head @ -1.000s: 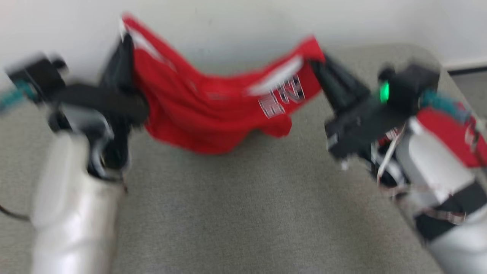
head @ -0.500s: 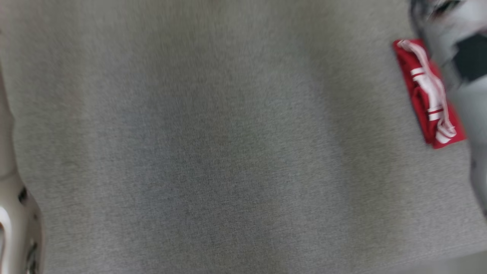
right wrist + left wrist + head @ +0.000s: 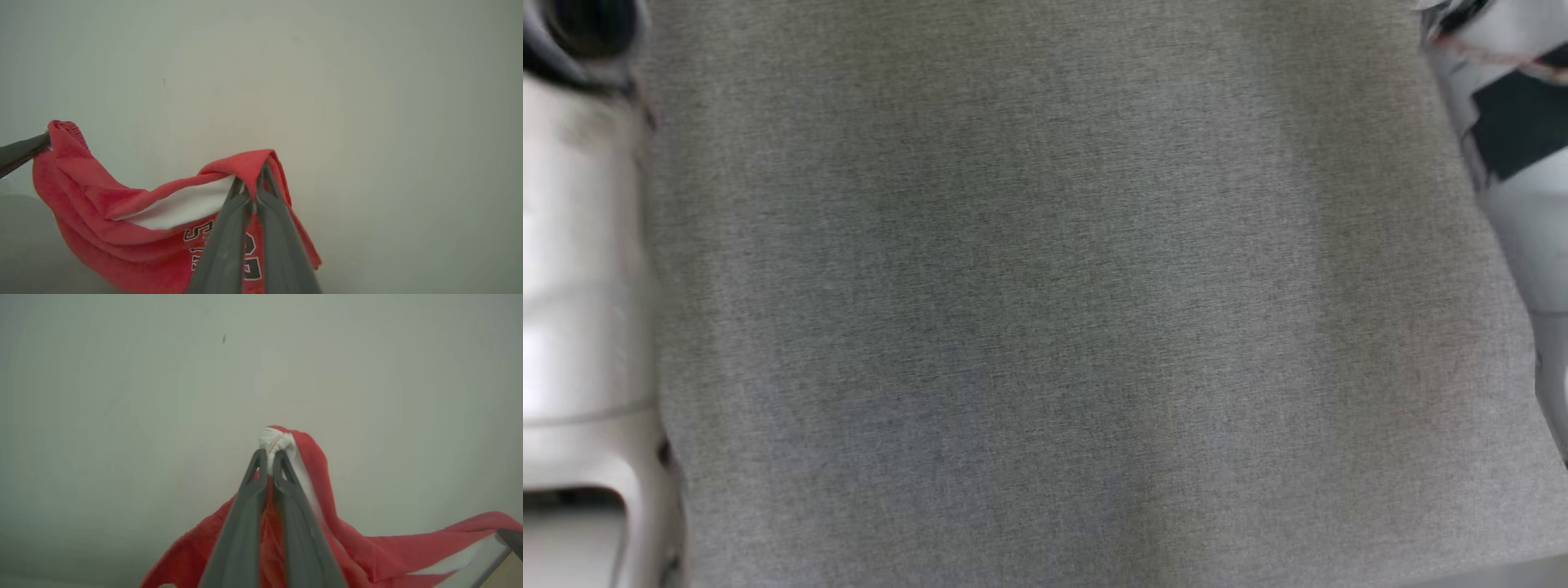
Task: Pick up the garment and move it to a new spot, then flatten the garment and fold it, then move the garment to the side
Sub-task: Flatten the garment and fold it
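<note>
my left gripper (image 3: 269,454) pinching white trim (image 3: 274,442) of red garment (image 3: 322,469), my right gripper (image 3: 253,179) clamped on another fold, black-white lettering (image 3: 200,236) partly hidden, unreadable

Indoor room, exact kind hard to pin down tbh. Clues: wide grey woven-fabric surface (image 3: 1045,327) under head camera, bare off-white wall (image 3: 122,375). Home or lab, can't tell.

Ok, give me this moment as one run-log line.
left gripper: shut on garment, white-trimmed corner | right gripper: shut on garment, red edge | garment: sags between both grippers | head view: grey fabric surface
</note>
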You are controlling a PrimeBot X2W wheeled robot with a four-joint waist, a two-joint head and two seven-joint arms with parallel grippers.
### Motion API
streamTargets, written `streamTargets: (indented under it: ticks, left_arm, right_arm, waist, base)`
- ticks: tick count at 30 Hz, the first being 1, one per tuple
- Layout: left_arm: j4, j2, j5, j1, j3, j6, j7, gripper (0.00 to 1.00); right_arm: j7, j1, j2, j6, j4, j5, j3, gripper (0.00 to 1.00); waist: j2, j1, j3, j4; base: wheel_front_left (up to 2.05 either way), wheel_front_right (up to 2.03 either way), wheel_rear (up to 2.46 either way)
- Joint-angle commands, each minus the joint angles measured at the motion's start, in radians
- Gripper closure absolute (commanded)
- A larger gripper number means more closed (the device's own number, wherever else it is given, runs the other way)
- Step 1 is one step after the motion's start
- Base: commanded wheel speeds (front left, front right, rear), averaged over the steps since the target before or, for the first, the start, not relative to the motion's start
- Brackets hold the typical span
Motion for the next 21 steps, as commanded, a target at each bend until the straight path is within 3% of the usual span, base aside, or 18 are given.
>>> streamTargets:
  ticks: [1,6,10,15,21]
  left_arm:
    - [0.000,-0.005,-0.015,0.044,0.001,-0.010,-0.007,1.00]
    - [-0.017,-0.031,-0.083,0.251,-0.019,-0.033,-0.003,1.00]
    - [-0.048,-0.029,-0.118,0.464,-0.070,-0.039,0.032,1.00]
    - [-0.088,-0.031,-0.155,0.750,-0.109,-0.036,0.067,1.00]
    - [-0.125,-0.029,-0.177,0.989,-0.120,-0.007,0.101,1.00]
  right_arm:
    - [-0.004,0.034,-0.016,-0.003,-0.003,0.018,0.029,1.00]
    - [0.024,0.165,-0.106,-0.003,-0.055,0.112,0.186,1.00]
    - [0.092,0.327,-0.199,-0.003,-0.159,0.211,0.247,1.00]
    - [0.252,0.573,-0.288,-0.003,-0.264,0.292,0.259,1.00]
    - [0.460,0.800,-0.337,-0.003,-0.325,0.289,0.234,1.00]
  waist:
    - [-0.0003,-0.0004,-0.028,0.015]
    - [-0.0003,-0.0004,-0.140,0.020]
    - [-0.0003,-0.0004,-0.273,0.021]
    - [-0.0003,-0.0004,-0.455,0.015]
    - [-0.0003,-0.0004,-0.612,-0.004]
  base:
    - [0.00,0.00,0.00]
    - [0.00,0.00,0.00]
    - [0.00,0.00,0.00]
    - [0.00,0.00,0.00]
    - [0.00,0.00,0.00]
